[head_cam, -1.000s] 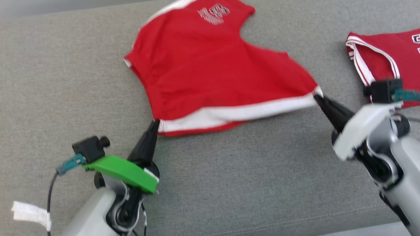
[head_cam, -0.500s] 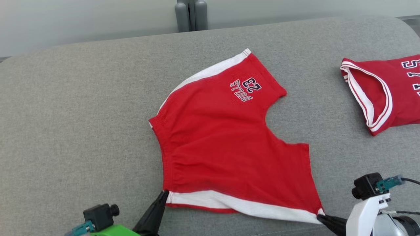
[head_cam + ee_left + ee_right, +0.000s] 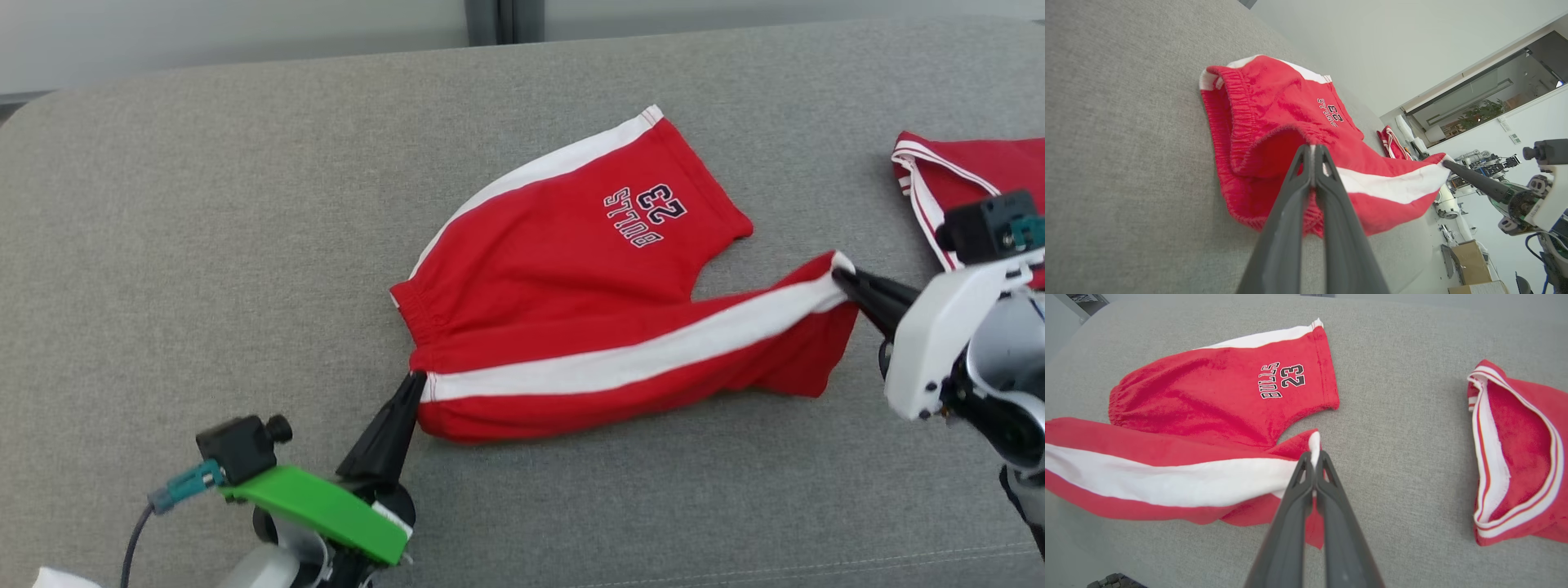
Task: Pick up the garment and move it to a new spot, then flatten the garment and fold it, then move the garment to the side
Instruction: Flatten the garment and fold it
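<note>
The red cotton shorts with white side stripes and a "BULLS 23" print (image 3: 571, 269) are lying on the grey woven-fabric cushion (image 3: 204, 245). Their far leg is resting flat, while the near edge is hanging raised and stretched, one white stripe running taut between the two grippers. The left gripper (image 3: 415, 382) is pinching the waistband corner at the shorts' left end, its dark fingers clamped tight on the cloth. The right gripper (image 3: 845, 282) is gripping the white hem corner of the near leg at the right end, likewise clenched on the fabric. A second red garment with white-and-red trimmed edges (image 3: 963, 175) is lying further right, apart from the shorts and just beyond the right gripper. The right wrist view is showing the print turned sideways and the second garment's open, trimmed hole. The left wrist view is looking into the gathered elastic waistband and past the cushion's edge to a brown cardboard box (image 3: 1470, 261) on the room's floor.
</note>
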Controlling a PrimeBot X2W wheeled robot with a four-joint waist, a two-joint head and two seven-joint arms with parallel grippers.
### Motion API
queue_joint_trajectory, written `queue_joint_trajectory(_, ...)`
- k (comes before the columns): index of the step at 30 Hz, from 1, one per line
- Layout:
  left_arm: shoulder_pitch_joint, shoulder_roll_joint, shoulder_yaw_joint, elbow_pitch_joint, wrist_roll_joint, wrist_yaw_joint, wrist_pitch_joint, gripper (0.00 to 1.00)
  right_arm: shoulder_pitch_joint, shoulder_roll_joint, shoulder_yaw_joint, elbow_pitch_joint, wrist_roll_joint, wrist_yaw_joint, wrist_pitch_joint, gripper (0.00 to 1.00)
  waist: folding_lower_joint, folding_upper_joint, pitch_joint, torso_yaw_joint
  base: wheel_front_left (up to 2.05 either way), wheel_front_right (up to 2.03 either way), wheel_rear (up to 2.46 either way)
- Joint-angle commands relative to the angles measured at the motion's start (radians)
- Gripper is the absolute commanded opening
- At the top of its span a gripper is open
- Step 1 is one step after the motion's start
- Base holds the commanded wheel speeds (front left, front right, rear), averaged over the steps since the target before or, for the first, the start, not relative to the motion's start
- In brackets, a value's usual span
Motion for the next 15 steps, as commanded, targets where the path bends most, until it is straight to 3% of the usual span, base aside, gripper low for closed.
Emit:
queue_joint_trajectory(1,-0.047,-0.015,0.012,0.014,-0.001,0.009,0.006,0.00,-0.066,-0.005,0.018,0.038,0.003,0.000,-0.027,0.00,0.0000,0.0000,0.041,0.038,0.00,0.00,0.00)
queue_joint_trajectory(8,-0.247,-0.108,0.032,0.136,0.023,0.032,0.014,0.00,-0.380,-0.022,0.125,0.304,-0.019,0.000,-0.156,0.00,0.0000,0.0000,0.148,0.113,0.00,0.00,0.00)
queue_joint_trajectory(15,-0.380,-0.211,0.059,0.266,0.035,0.044,-0.013,0.00,-0.597,-0.022,0.202,0.528,-0.066,0.000,-0.303,0.00,0.0000,0.0000,0.231,0.175,0.00,0.00,0.00)
